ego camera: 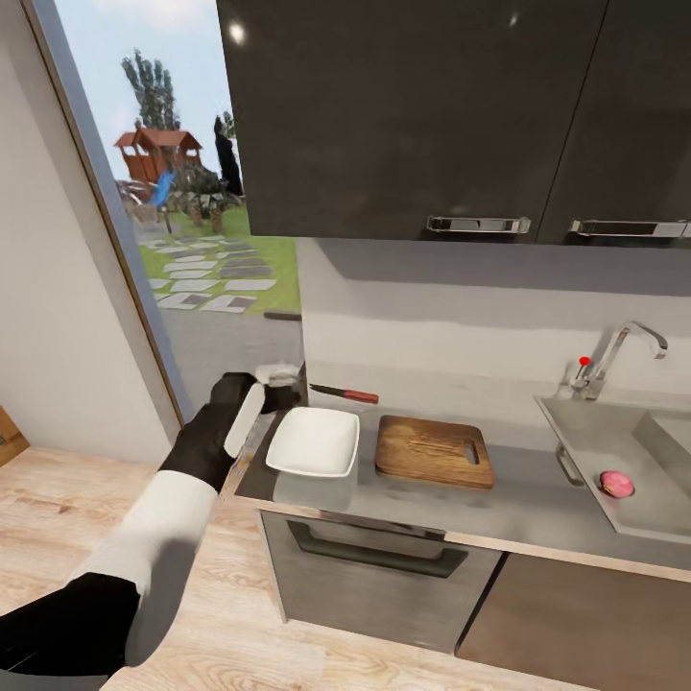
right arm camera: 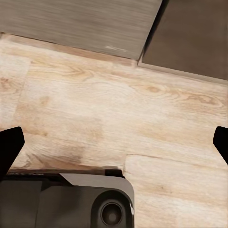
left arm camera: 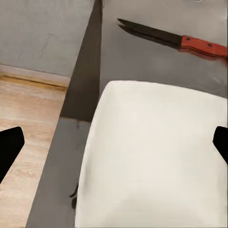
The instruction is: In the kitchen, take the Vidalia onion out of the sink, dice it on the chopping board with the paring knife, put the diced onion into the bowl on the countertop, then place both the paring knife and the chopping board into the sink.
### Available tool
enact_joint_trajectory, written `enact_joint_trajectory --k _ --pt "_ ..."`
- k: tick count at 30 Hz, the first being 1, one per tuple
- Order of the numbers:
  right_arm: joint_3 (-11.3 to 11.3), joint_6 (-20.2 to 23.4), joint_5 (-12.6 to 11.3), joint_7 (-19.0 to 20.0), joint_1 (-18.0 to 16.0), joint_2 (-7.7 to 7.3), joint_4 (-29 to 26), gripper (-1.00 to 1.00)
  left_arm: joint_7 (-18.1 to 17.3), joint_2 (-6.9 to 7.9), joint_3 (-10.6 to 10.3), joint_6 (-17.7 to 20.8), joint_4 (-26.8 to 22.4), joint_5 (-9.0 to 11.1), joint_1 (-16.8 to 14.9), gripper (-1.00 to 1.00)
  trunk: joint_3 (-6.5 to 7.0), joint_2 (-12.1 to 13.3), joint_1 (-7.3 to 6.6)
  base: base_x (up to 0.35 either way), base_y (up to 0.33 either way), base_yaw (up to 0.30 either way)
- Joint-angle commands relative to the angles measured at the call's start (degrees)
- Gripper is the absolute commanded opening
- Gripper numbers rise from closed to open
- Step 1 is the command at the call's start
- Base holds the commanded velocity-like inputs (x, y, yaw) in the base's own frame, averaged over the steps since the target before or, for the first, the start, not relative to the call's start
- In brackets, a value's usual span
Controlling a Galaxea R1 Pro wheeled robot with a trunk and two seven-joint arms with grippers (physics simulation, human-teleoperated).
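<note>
Now Vidalia onion [ego camera: 615,484] sitting in sink [ego camera: 614,432], bowl [ego camera: 314,441] lying empty beside chopping board [ego camera: 434,450], paring knife [ego camera: 344,393] behind. Left gripper [left arm camera: 114,142] hovering wide open over bowl; right gripper [right arm camera: 114,142] gaping empty over floor [right arm camera: 118,114].

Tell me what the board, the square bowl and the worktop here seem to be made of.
The rectangular brown chopping board looks like wood: visible grain, matte finish. The square white bowl seems glazed ceramic, though it could be plastic; its smooth surface carries a soft sheen. The long grey countertop reads as brushed steel or a steel-look laminate: even grey, dull reflections, with a thin pale edge strip.
</note>
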Motion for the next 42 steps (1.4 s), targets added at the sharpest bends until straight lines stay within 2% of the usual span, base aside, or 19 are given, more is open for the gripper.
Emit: enact_joint_trajectory --k 1,4,6,10,21,42 --pt "-0.2 -0.1 0.6 -0.4 0.0 0.04 0.0 1.0 0.6 0.05 -0.1 0.6 -2.0 0.6 0.0 1.0 -0.13 -0.1 0.04 0.0 0.0 0.0" --pt "-0.2 -0.1 0.6 -0.4 0.0 0.06 0.0 1.0 0.6 0.12 -0.1 4.5 -11.1 0.6 0.0 1.0 -0.13 -0.1 0.04 0.0 0.0 0.0" --pt "-0.2 -0.1 0.6 -0.4 0.0 0.05 0.0 1.0 0.6 0.18 -0.1 5.8 -15.1 0.5 0.0 1.0 -0.13 -0.1 0.04 0.0 0.0 0.0" --pt "-0.2 -0.1 0.6 -0.4 0.0 0.04 0.0 1.0 0.7 0.23 -0.1 6.6 -18.2 0.5 0.0 1.0 -0.13 -0.1 0.04 -0.009 0.0 0.0" --pt "-0.2 -0.1 0.6 -0.4 0.0 0.03 0.0 1.0 0.7 0.33 -0.1 6.9 -17.3 0.5 1.2 1.0 -0.13 -0.1 0.04 -0.281 0.0 0.0" --pt "0.0 -0.4 0.9 -0.3 0.0 -0.1 -0.1 1.0 0.7 0.25 -0.1 6.7 -12.7 0.5 2.2 1.0 -0.13 -0.1 0.04 -0.341 0.0 0.0"
